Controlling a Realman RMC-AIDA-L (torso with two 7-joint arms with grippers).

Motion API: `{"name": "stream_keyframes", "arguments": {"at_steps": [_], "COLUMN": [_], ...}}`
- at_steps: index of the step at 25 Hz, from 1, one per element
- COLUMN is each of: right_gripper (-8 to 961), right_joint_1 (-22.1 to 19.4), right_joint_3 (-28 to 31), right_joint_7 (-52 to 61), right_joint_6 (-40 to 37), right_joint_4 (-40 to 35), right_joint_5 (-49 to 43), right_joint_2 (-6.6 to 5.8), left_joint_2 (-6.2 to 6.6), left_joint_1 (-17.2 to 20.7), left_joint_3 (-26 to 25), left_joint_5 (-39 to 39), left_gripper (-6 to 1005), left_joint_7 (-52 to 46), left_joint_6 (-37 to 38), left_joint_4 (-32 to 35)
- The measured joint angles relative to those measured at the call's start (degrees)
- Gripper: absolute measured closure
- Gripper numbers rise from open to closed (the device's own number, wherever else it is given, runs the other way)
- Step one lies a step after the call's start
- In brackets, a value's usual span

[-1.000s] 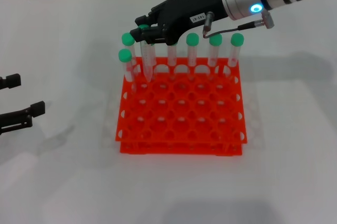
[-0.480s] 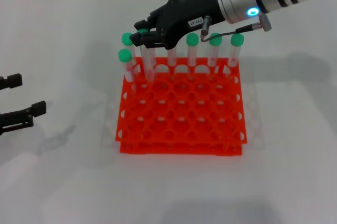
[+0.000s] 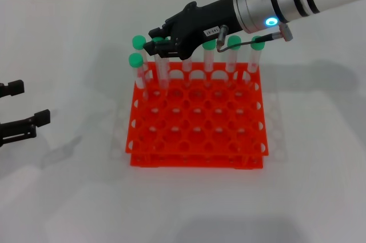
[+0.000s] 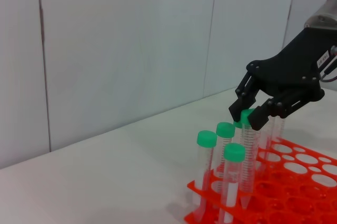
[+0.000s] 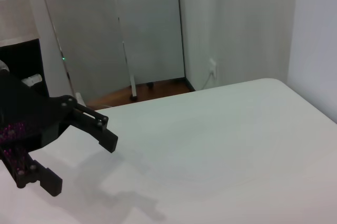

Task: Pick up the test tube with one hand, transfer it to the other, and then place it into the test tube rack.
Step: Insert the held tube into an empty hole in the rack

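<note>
- Two grippers in view: our right gripper point(image 3: 160, 46), black w/ small white label on its wrist, silver arm w/ cyan light ring, reaches over the back-left corner of the test tube rack point(image 3: 197, 126).
- Right gripper is clenched on the test tube point(image 3: 162, 64), pinching it at the green cap; the left wrist view shows the same grasp point(image 4: 247, 118) w/ fingertips around the cap.
- Test tube point(image 4: 248, 155) hangs roughly upright, lower end just over the rack's second-row holes, from the back; it's not seated yet.
- Rack is bright orange, two-tiered, sits on the white tabletop point(image 3: 68, 197) approx. centre of the head view.
- Other green-capped tubes point(image 3: 209, 57) stand in the rack's back row, plus two point(image 3: 137, 71) at the back-left corner just beside the held tube.
- Our left gripper point(image 3: 20, 108) is at the left edge of the head view, well above the tabletop, well apart from the rack; fingers spread, nothing between them. Right wrist view shows it point(image 5: 68, 150) likewise released.
</note>
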Motion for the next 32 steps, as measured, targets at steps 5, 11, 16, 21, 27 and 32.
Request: {"name": "stream_keyframes", "arguments": {"at_steps": [5,11,16,21,27,32], "right_gripper": [637,635,633,632,630,628], "right_joint_1": [-1.57,-2.55,-3.05,-3.01,-2.84,-2.84], "right_joint_3": [-1.71,-3.24,-6.19,-8.33,-8.86,-8.89], "right_joint_7": [-0.37,-0.87,-1.20,-1.21,-1.22,-1.22], "right_joint_6": [1.57,2.43,3.36,3.85,4.16,4.71], "right_joint_4": [-0.66,-1.25,-2.03,-2.14,-2.10,-2.11], "right_joint_5": [1.68,2.35,3.55,3.60,3.60,3.66], "right_joint_2": [0.02,-0.01,-0.02,-0.02,-0.03,-0.02], "left_joint_2": [-0.05,-0.08,-0.15,-0.18,-0.21,-0.17], "left_joint_1": [0.00,0.00,-0.05,-0.17,-0.17,-0.13], "left_joint_3": [-0.06,-0.08,0.03,0.20,0.24,0.05], "left_joint_5": [0.00,0.00,-0.01,-0.01,-0.01,-0.01], "left_gripper": [104,104,105,105,105,105], "left_joint_7": [0.05,0.07,0.14,0.17,0.19,0.25], "left_joint_6": [-0.01,-0.07,-0.16,-0.49,-0.53,-0.50], "left_joint_4": [-0.06,-0.10,-0.23,-0.50,-0.53,-0.53]}}
